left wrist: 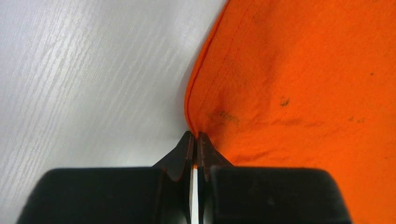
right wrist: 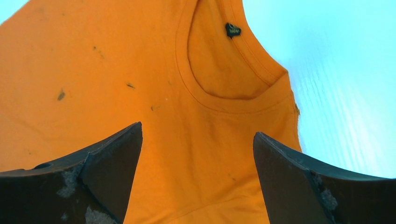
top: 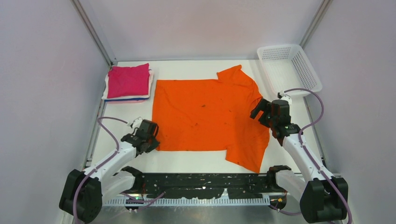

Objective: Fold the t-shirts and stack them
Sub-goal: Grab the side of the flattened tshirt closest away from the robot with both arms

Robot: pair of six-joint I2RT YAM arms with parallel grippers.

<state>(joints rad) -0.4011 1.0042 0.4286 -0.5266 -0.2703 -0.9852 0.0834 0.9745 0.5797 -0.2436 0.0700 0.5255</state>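
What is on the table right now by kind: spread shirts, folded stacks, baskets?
orange shirt, spread flat: 1
folded stack, magenta on top: 1
basket, white: 1
Total: 3

Clamps left tool [left wrist: 195, 136] shut on orange t-shirt [left wrist: 299, 84] hem at the fingertips, wrist low, forearm stretched out behind. Holds right tool [right wrist: 198, 140] spread wide, fingers well apart, angled downward, forearm sloping behind.
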